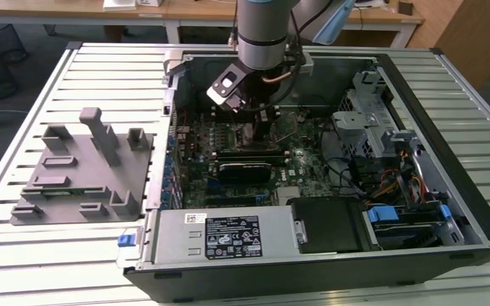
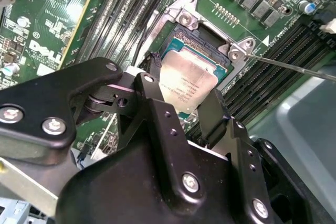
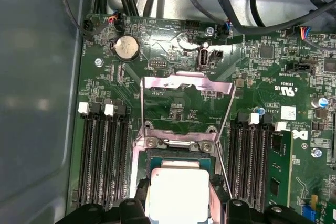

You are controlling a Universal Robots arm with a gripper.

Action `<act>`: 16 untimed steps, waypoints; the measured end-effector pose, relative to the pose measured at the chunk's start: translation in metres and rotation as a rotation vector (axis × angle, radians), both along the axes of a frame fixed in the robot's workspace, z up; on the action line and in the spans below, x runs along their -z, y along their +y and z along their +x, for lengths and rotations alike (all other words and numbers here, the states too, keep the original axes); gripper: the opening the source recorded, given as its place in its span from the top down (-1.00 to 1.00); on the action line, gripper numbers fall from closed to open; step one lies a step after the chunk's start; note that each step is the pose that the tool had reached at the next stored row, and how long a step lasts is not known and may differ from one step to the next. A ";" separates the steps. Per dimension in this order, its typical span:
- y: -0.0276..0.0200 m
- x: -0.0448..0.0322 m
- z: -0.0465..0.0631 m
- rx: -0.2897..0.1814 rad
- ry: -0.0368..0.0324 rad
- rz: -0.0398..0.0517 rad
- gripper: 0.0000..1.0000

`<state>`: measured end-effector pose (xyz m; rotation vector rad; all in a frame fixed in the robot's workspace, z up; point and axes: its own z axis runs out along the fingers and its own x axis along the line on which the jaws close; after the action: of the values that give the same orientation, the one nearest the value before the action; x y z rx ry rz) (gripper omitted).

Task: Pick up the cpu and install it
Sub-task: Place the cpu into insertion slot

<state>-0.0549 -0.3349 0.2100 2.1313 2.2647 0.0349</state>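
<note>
On the exterior view's left, a grey tray [image 1: 83, 172] rests on the slatted table [image 1: 100, 76], just beside the open computer case [image 1: 475, 191]. At the centre the arm reaches down into the case, with the gripper [image 1: 262, 137] low over the motherboard [image 1: 305, 166]. In both wrist views the gripper [image 2: 184, 98] [image 3: 178, 208] is narrowly open, its fingers [image 2: 157, 114] set against two opposite edges of the cpu [image 2: 191, 80] [image 3: 178, 190]. The cpu lies metal plate up within the socket [image 2: 181, 17]; whether it is fully seated cannot be told. The load plate [image 3: 186, 85] stands open, and the lever [image 2: 294, 66] is unlatched.
</note>
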 end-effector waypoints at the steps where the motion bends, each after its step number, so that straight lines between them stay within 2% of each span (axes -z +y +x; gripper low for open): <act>1: 0.0000 0.0008 0.000 0.000 0.0000 0.0000 -0.06; 16: -0.0007 0.0096 0.000 0.003 0.0000 0.0003 -0.06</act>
<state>-0.0552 -0.3357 0.2004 2.1343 2.2621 0.0351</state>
